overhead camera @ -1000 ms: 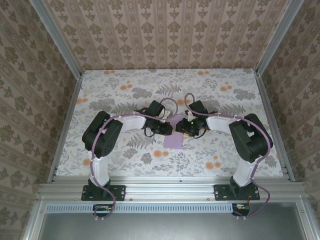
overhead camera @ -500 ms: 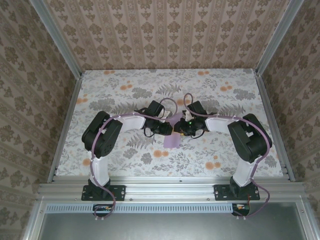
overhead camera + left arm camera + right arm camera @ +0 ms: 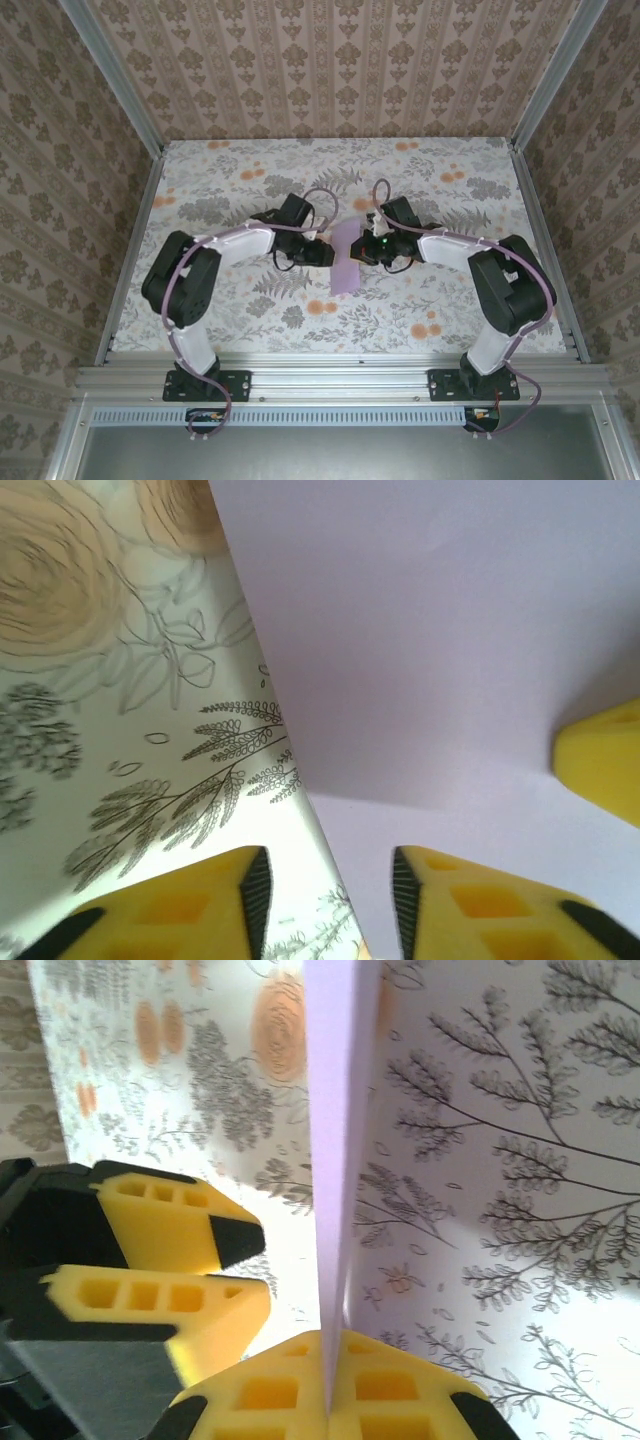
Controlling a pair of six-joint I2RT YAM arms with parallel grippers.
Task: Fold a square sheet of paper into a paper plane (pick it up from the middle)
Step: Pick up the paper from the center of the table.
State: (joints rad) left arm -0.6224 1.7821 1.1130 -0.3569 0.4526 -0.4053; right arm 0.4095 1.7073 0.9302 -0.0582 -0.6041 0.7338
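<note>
At mid-table, between the arms: the square sheet of paper [image 3: 345, 268] stands lifted off the table [image 3: 250, 170], showing from above as a narrow lavender strip running near to far.
Right gripper [image 3: 363, 250]: clamped on the sheet. In its wrist view the yellow pads [image 3: 270, 1392] press together and the paper [image 3: 335, 1110] rises edge-on from between them.
Left gripper [image 3: 325, 253]: jaws apart, just left of the sheet. In its wrist view the paper's [image 3: 430, 630] edge runs down into the gap [image 3: 328, 890] and is not pinched.
Step in hand: backing the opening left gripper off to the left, leaving the sheet to the right one.
Doing it well: keep the right pinch firm. Slide the left jaws squarely clear of the edge. A sideways drag would likely buckle so thin a sheet.
Changed since half a second ago: the left arm's elbow has dropped lower and further left, and its gripper has backed off slightly. More of the sheet shows, as a longer strip. The right arm has risen a little.
</note>
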